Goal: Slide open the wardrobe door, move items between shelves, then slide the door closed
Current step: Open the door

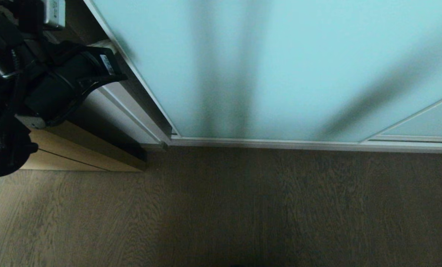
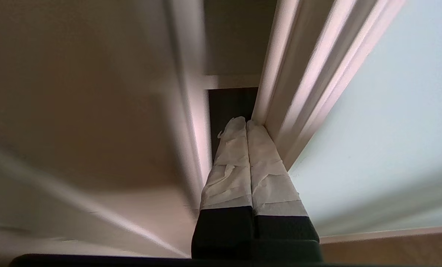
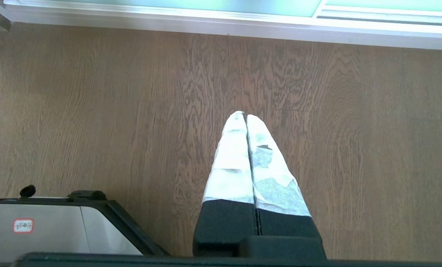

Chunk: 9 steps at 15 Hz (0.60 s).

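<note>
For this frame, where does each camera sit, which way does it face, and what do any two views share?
Head view: on the head, looking forward and down at the sliding wardrobe door and wooden floor; the left arm shows at its left edge.
Left wrist view: behind the shut left gripper, whose tips sit at the door's frame edge beside a narrow dark gap.
Right wrist view: behind the shut right gripper, pointing down over the floor; part of the robot's base shows.
Shared: all three show the door's pale aqua glass.
</note>
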{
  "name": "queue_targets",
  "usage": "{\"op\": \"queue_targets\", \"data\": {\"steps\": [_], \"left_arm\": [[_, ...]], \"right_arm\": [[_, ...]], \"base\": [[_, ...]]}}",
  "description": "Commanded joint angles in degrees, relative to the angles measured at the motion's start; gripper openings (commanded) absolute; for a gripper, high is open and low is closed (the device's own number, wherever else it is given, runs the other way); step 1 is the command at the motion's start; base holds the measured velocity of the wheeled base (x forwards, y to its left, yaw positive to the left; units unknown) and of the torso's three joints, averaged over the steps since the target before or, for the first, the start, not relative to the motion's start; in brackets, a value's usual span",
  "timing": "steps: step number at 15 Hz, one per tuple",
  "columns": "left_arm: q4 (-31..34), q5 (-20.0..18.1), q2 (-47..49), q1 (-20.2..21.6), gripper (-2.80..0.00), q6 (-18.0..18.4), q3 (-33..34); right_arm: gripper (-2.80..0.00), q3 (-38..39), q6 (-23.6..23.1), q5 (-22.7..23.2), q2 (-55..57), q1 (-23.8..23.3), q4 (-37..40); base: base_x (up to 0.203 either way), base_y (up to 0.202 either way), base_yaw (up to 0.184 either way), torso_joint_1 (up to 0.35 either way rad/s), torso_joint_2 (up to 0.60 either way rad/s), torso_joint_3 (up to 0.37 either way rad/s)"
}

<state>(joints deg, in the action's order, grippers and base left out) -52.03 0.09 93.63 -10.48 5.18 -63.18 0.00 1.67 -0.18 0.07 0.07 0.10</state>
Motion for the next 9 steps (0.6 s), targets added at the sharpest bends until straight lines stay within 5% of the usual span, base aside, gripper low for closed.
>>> {"op": "queue_targets", "data": {"steps": [1,9], "left_arm": [[-0.08,0.37,1.01,-2.43,-2.8,0.09,-0.1],[-0.39,2.71,2.55,-12.57,-2.8,-0.01,0.82]], "right_arm": [[-2.8,0.0,0.0,0.01,0.01,0.01,-0.01],[-2.8,0.0,0.0,0.01,0.01,0.01,-0.01]], "base": [[0.0,0.0,0.0,0.0,0.0,0.0],[0.0,0.0,0.0,0.0,0.0,0.0]]}}
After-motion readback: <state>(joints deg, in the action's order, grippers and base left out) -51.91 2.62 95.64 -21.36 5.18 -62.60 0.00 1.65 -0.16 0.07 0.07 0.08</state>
